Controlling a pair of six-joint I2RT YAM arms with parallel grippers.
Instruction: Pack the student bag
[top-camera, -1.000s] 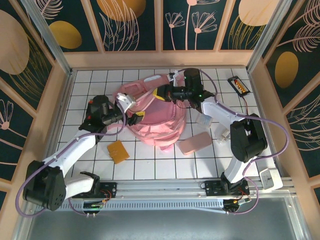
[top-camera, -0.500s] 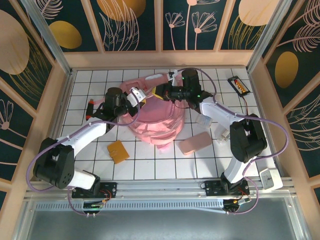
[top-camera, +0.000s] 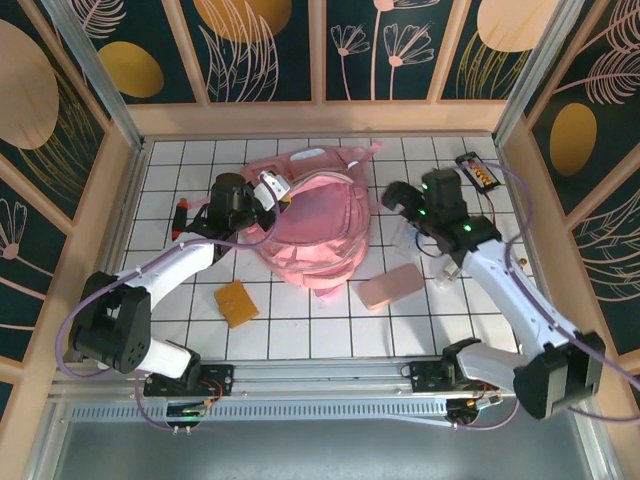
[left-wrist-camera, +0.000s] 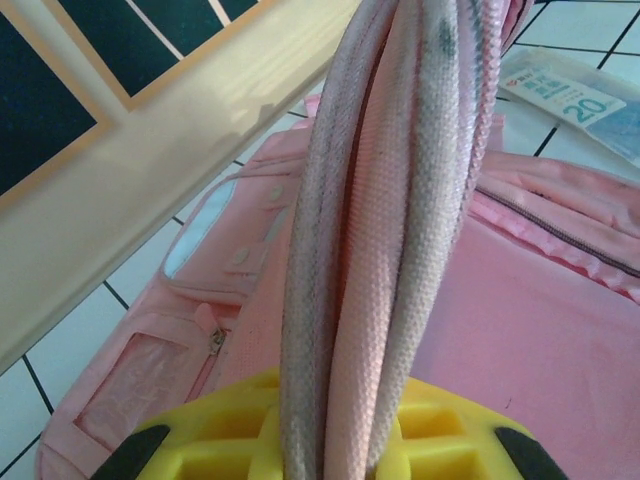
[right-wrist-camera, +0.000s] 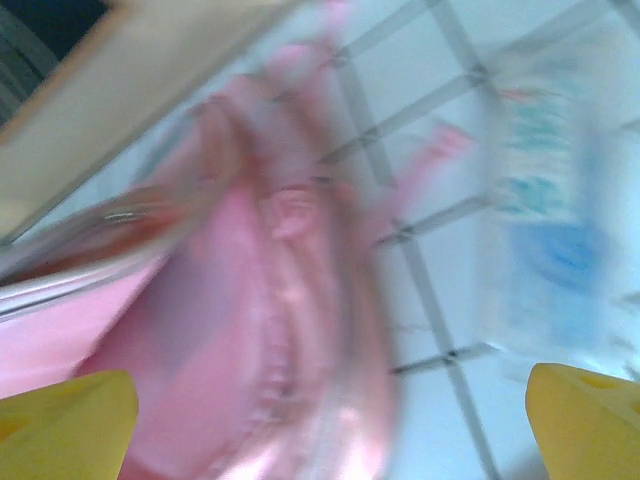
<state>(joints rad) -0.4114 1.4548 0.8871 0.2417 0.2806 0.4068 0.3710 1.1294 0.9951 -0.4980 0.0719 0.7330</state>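
Position: the student bag lies slumped in the middle of the tiled counter, its top towards the far wooden wall.

Left hand: clenched on the student bag at its left upper edge. The wrist view shows a folded band of pink strap pinched between the yellow fingers.

Right hand: released, fingers wide apart with nothing between them. It hangs to the right of the bag, clear of the fabric. Its wrist view is blurred.

Handling, as judged: the bag is soft and limp, so it will sag and fold rather than hold a shape. It looks light, and the woven fabric should give good friction. Straps, seams and zip edges are the sound places to grip. A pinch on a flat panel would only bunch the cloth. The left hold alone keeps the mouth open, so a second hold on the opposite rim seems unneeded.

Clearances: a flat pink case lies just beside the bag's lower right corner. A clear packet lies near its right side, beneath the right arm. An orange pad sits below and left of the bag. The far wall stands close behind the bag, leaving little room there. The most open room lies below the bag, towards the arm bases.
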